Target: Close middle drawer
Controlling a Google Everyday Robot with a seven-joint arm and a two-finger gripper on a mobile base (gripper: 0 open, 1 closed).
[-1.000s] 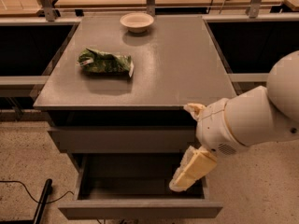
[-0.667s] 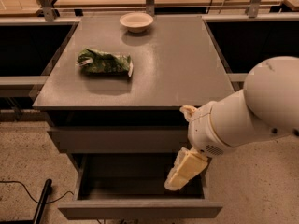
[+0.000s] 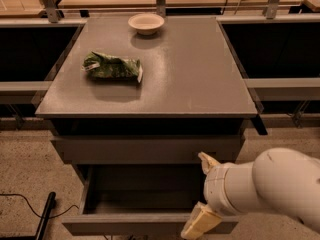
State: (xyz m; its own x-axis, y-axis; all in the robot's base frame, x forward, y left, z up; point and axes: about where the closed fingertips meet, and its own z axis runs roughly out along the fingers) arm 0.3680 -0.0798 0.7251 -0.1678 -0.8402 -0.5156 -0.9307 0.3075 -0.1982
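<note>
Camera view: you look down on the grey cabinet from its front side.
Middle drawer: stands open, out of the cabinet front, below the top drawer front; its long axis runs along that front.
Gripper: at the drawer's right end, by its front panel; fingers apart, holding nothing.
Coming move: I judge a move further down.
Cabinet top: bowl at the back, green bag at the left.
Room: speckled floor around the cabinet.
</note>
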